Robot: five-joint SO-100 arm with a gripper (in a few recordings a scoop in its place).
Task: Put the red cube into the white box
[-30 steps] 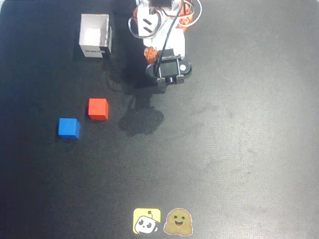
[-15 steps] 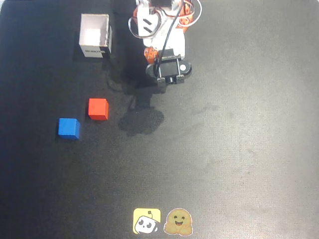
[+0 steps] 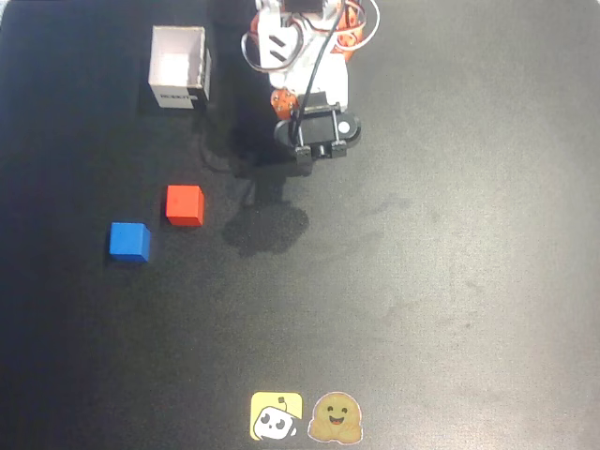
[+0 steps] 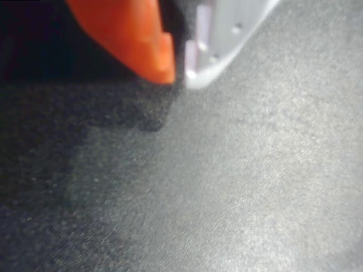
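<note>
Nothing had shifted since the earlier overhead pictures: arm and cubes lay as before. Taking the small square white cardboard box as landmark, the small solid red cube sat on the black desk well below it in the overhead view, close to the blue cube. The blue cube lay near the red cube, further down and to the left. The claw hung to the lower right of the box, well apart from both cubes. In the wrist view its orange and white fingertips nearly met, clenched on nothing, above bare desk.
</note>
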